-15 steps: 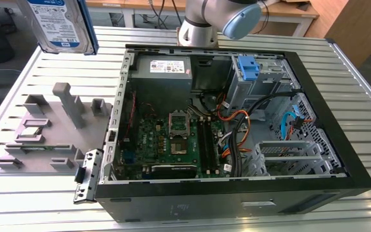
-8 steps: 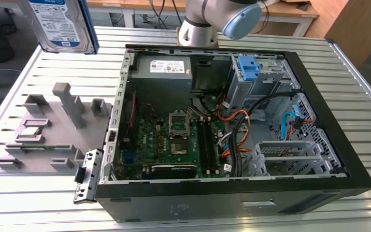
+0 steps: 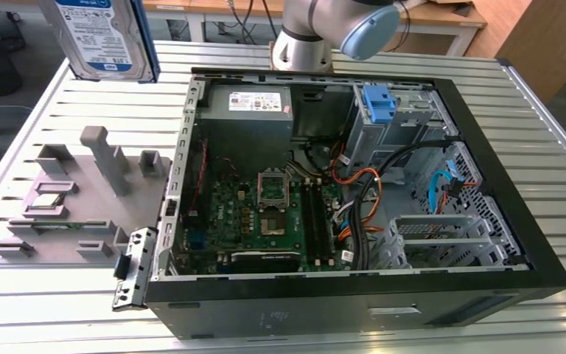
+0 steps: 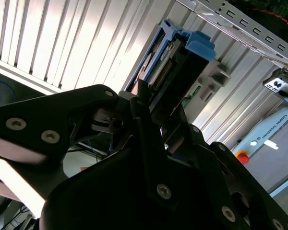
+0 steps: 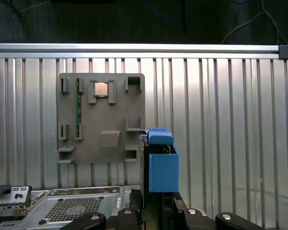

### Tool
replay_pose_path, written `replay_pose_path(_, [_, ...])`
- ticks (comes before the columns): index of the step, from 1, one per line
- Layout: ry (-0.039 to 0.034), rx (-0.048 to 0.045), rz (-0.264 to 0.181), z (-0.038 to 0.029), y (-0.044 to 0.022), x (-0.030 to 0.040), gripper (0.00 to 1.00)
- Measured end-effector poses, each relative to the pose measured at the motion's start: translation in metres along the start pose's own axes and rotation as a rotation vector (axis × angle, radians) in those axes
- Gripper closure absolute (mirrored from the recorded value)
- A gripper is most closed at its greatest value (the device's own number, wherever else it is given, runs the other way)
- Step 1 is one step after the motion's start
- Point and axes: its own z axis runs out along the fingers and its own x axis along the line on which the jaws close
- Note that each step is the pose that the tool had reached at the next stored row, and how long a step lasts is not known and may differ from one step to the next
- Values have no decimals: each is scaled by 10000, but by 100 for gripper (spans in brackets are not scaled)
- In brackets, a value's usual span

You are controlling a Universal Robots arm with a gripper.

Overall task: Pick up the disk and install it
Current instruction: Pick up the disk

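The disk, a silver drive with a white-and-blue label in a blue caddy, hangs upright in the air above the table's far corner at the exterior view's upper left. In the first wrist view the disk shows edge-on, its blue caddy end pointing away from the camera, over the slatted table beside the grey fixture. My gripper is shut on the disk, with one black finger on each flat side. In the second wrist view the disk sticks out past the gripper.
An open computer case lies on the slatted metal table, with a motherboard, cables and a blue bracket in its drive bay. A grey parts fixture stands on the exterior view's left. A metal bracket sticks out from the case's rear edge.
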Motion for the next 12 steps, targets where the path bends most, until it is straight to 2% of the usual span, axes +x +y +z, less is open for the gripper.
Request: replay_pose_path(12, [-2,0,0,0,-292,-12,65])
